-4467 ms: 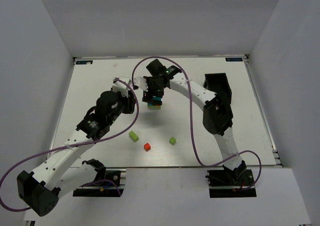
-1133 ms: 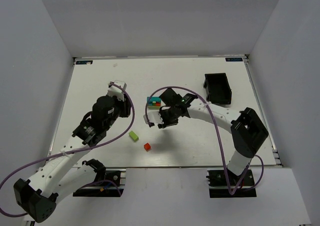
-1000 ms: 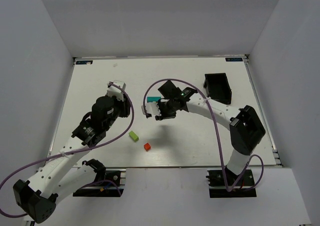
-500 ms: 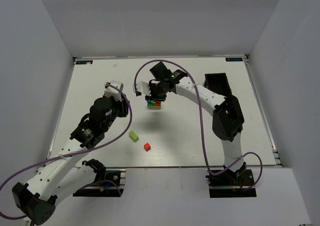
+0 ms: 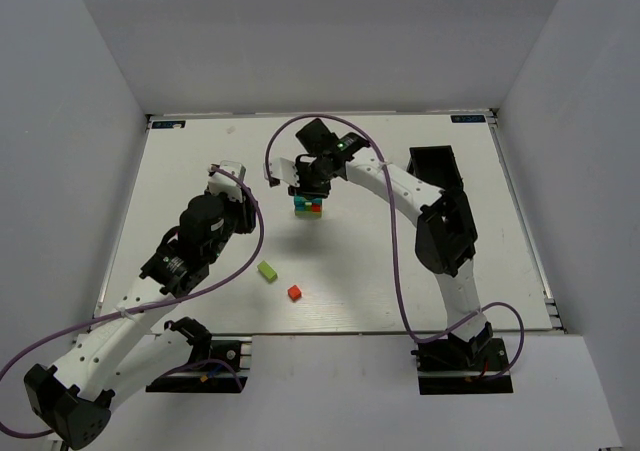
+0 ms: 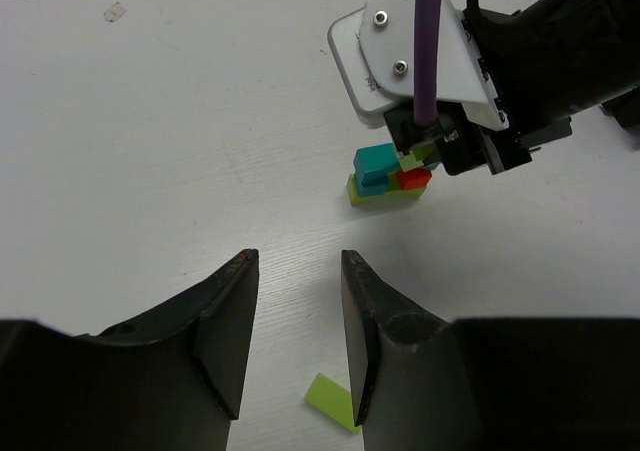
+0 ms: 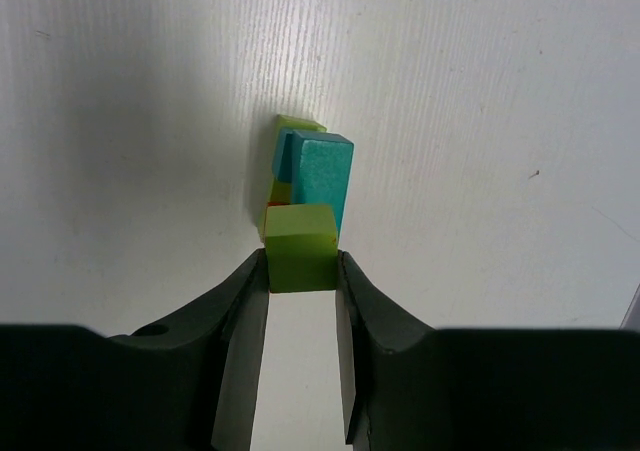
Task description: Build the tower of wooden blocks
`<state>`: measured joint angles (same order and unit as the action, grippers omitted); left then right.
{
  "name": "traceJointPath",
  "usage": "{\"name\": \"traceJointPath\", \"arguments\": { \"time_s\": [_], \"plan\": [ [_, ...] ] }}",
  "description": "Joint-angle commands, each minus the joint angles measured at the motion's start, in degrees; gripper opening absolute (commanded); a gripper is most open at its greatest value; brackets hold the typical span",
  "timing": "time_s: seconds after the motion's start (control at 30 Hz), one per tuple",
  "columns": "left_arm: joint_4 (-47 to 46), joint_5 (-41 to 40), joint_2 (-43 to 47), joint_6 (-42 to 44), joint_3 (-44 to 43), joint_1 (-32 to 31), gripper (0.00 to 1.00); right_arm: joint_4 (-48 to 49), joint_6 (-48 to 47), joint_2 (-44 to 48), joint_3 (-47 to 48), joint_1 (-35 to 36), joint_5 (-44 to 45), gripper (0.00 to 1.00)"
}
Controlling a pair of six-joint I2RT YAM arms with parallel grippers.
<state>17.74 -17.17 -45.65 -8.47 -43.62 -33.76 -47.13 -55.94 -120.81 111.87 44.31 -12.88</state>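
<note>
Lime cube [image 7: 300, 247] sits pinched in right fingers [image 7: 240, 341] over tower [image 7: 318, 171], perhaps touching; left fingers [image 6: 225, 321] gape empty; box [image 5: 437, 174] stands well apart.

The white table [image 5: 180, 171] bears a small stack of blocks [image 5: 308, 207] near its middle, a lime-green block [image 5: 267, 270] and a red cube [image 5: 294, 292] nearer the front, and a black box [image 5: 437, 169] at right.

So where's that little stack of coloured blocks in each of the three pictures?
Top external: the stack sits near the picture's middle, just under the right gripper.
Left wrist: upper right of centre, beyond the open left gripper.
Right wrist: centre, just past the held lime-green cube.
Shared landmark: the teal block on top of the stack.
</note>
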Motion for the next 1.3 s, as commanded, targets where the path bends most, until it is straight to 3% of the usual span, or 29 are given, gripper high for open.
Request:
{"name": "traceJointPath", "arguments": {
  "time_s": [0.0,0.67,1.27],
  "plan": [
    [-0.6,-0.8,0.9,-0.5,0.4,0.3,0.49,-1.7,0.1,-1.4,3.2,-0.5,0.6,0.05],
    [-0.6,-0.8,0.9,-0.5,0.4,0.3,0.49,-2.8,1.4,-4.6,6.7,-1.3,0.8,0.14],
    [-0.6,-0.8,0.9,-0.5,0.4,0.3,0.49,-2.8,2.3,-5.8,7.7,-1.3,0.7,0.15]
  ]
}}
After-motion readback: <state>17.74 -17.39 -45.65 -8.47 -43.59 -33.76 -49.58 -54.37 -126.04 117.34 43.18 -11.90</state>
